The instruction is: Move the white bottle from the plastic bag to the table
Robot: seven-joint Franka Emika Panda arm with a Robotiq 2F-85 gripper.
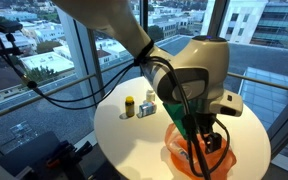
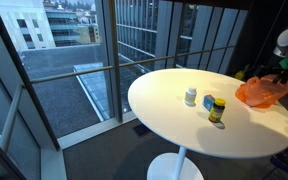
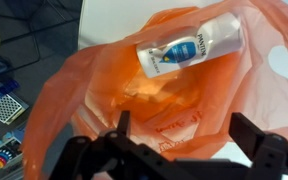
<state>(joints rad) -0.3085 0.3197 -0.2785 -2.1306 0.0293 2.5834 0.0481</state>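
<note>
A white bottle [image 3: 192,50] with a blue label lies on its side inside an orange plastic bag [image 3: 104,100] in the wrist view. My gripper [image 3: 182,132] is open just above the bag, its two fingers spread over the bag's crumpled plastic, apart from the bottle and holding nothing. In both exterior views the orange bag [image 1: 189,152] [image 2: 262,92] rests on the round white table [image 1: 114,125] [image 2: 174,110]. The gripper [image 1: 206,140] hangs over the bag and hides much of it.
A small white jar [image 2: 191,96], a blue box [image 2: 209,102] and a yellow-lidded jar [image 2: 217,110] stand near the table's middle. They also show in an exterior view as a yellow jar [image 1: 129,106] and a box [image 1: 147,108]. Glass windows surround the table.
</note>
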